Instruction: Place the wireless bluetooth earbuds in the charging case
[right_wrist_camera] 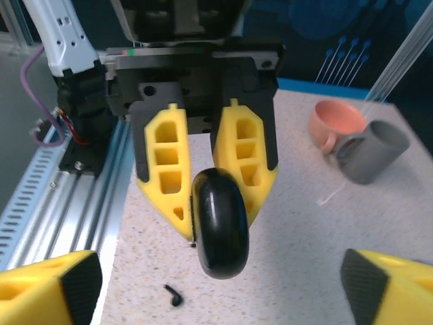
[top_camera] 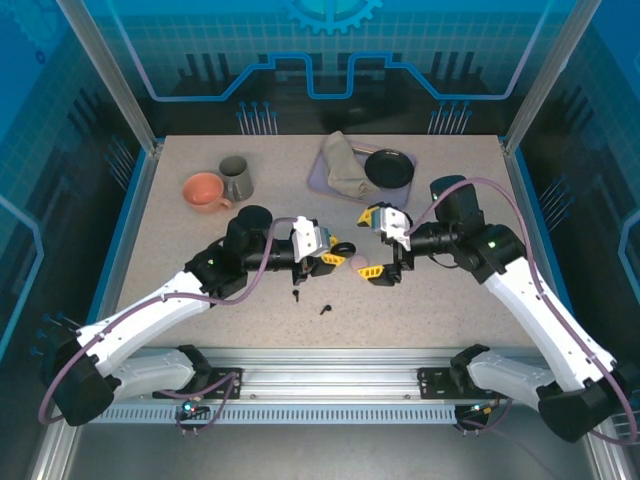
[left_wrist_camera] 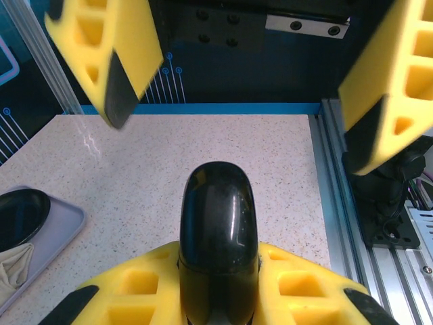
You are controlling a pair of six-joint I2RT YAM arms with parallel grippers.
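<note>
While the left gripper [top_camera: 330, 250] is clamping tight on the black round charging case [right_wrist_camera: 220, 233], carrying it edge-up between its yellow fingers, the right gripper [top_camera: 381, 245] is facing it nose to nose, jaws spreading fully wide and holding nothing.

Item: first black earbud [top_camera: 297, 295] is lying loose on the tabletop [top_camera: 420, 320], just to the near side of the left gripper; second black earbud [top_camera: 325, 309] is lying beside it, both apart from the case.

Item: pale lilac rounded piece [top_camera: 366, 268], too small to identify, is sitting just beside the right gripper's nearer finger.

Item: lilac tray [top_camera: 318, 175], carrying a folded beige cloth [top_camera: 345, 165] and a black dish [top_camera: 389, 168], is standing beyond the right gripper's farther finger.

Item: orange cup [top_camera: 205, 191] and grey mug [top_camera: 237, 177] are touching, beyond and left of the left gripper.

Surface: speckled beige stone-look top, blue-edged.

Room: clear panels printed with blue circuit lines and a gear are enclosing the cell between aluminium posts; a slotted aluminium rail [top_camera: 330, 385] is running on the near side of both grippers.
</note>
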